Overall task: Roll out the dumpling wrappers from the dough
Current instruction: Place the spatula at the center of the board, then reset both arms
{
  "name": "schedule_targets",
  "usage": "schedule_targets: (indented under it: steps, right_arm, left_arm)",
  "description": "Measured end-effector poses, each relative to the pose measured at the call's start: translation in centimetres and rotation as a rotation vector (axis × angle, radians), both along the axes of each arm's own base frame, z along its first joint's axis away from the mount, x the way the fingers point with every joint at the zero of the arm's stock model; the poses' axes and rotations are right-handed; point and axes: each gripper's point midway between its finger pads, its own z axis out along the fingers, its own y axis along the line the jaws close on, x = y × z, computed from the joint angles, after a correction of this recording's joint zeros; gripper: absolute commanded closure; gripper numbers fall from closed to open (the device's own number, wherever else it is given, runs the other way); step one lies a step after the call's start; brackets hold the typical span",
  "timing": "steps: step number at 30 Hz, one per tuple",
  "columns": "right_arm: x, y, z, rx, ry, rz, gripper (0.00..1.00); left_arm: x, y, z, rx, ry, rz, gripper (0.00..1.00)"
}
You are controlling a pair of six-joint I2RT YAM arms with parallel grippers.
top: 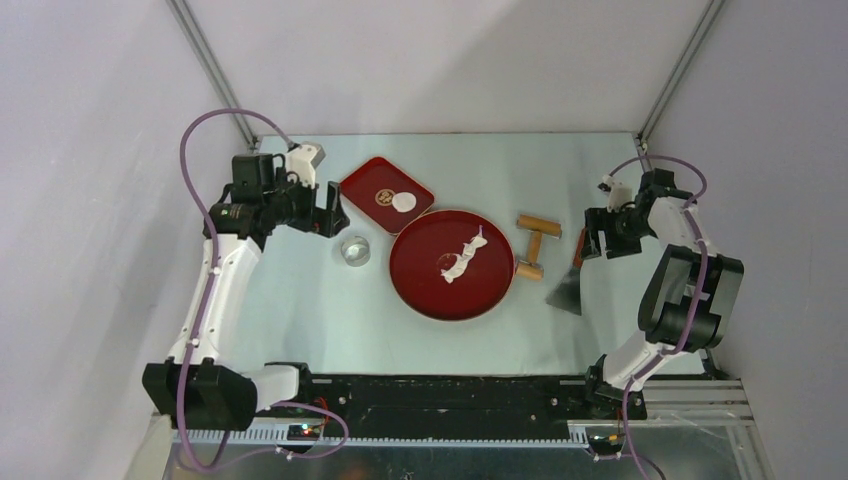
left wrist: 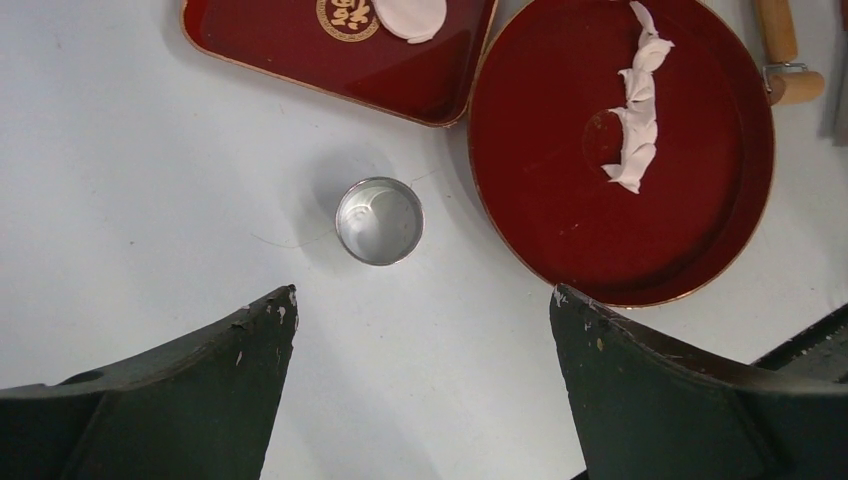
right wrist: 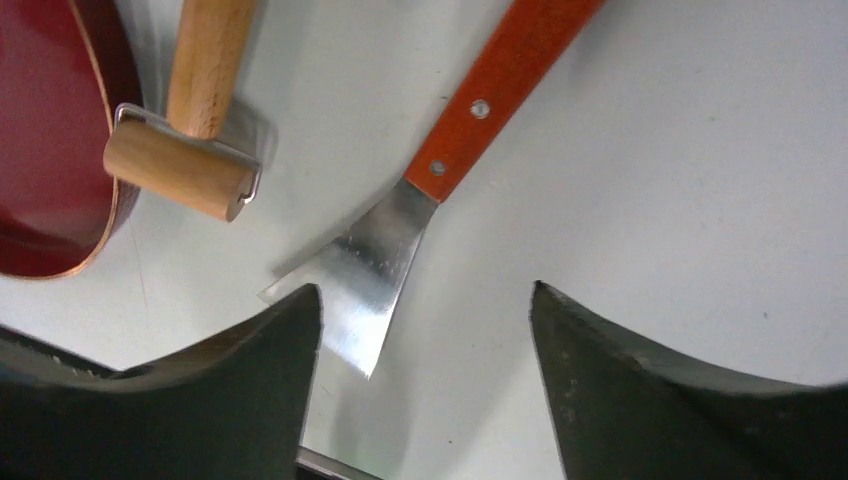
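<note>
One round white dumpling wrapper point(top: 404, 201) point(left wrist: 412, 17) lies on the rectangular red tray point(top: 362, 180). A ragged leftover dough strip point(top: 462, 256) point(left wrist: 635, 105) lies across the round red tray point(top: 410, 290). My left gripper point(top: 333, 212) point(left wrist: 423, 300) hangs open and empty above bare table, left of both trays and near the metal ring cutter point(top: 355, 250) point(left wrist: 379, 221). My right gripper point(top: 592, 240) point(right wrist: 427, 295) is open over the table at the right. Nothing is between its fingers; the orange-handled scraper point(top: 568, 290) point(right wrist: 400, 230) lies flat just below them.
A wooden roller point(top: 533, 245) point(right wrist: 185, 165) rests on the table between the round tray's right rim point(right wrist: 50, 150) and the scraper. The scraper's metal blade passes partly under my right gripper's left finger in the wrist view. Grey walls close in the table.
</note>
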Motion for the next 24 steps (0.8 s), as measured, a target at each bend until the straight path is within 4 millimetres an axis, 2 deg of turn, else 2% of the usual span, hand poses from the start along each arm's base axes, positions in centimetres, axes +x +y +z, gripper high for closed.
schedule_targets:
  steps: [3,6,9,12,14,16,18,20,22,24]
  right_arm:
    - [0.2,-0.8,0.2,-0.047,-0.02,-0.032,0.03]
    - [0.2,-1.7,2.3,-0.112,-0.1,-0.072,0.01]
    - [0.2,-2.7,7.6,-0.189,-0.28,-0.14,0.01]
    - [-0.9,-3.0,14.4,-0.239,-0.507,-0.209,0.01]
    - [-2.6,-2.6,18.7,-0.259,-0.655,-0.241,0.01]
    - [-4.3,-1.8,21.6,-0.267,-0.776,-0.251,0.01]
    - [-6.2,-0.9,22.9,-0.264,-0.871,-0.259,0.01]
    - [-7.6,-0.2,23.1,-0.255,-0.94,-0.268,0.01]
    - [-8.5,0.3,22.2,-0.244,-0.981,-0.274,0.01]
    - [-8.7,0.6,21.2,-0.233,-0.981,-0.279,0.01]
  left_arm:
    - [-0.1,0.5,0.2,0.017,-0.028,0.027,0.0]
    - [-0.7,1.3,1.3,0.044,-0.078,0.062,0.0]
    - [-1.5,2.4,3.6,0.084,-0.173,0.11,0.0]
    - [-2.6,3.7,5.8,0.128,-0.28,0.17,0.0]
    - [-3.4,4.5,6.2,0.15,-0.324,0.213,0.0]
    - [-4.0,5.3,5.7,0.168,-0.343,0.251,0.0]
    - [-4.8,6.0,4.6,0.185,-0.351,0.29,0.0]
    - [-5.5,6.8,3.6,0.208,-0.353,0.331,0.0]
    - [-6.0,7.7,2.7,0.23,-0.348,0.378,0.0]
    - [-6.1,8.1,2.8,0.233,-0.354,0.408,0.0]
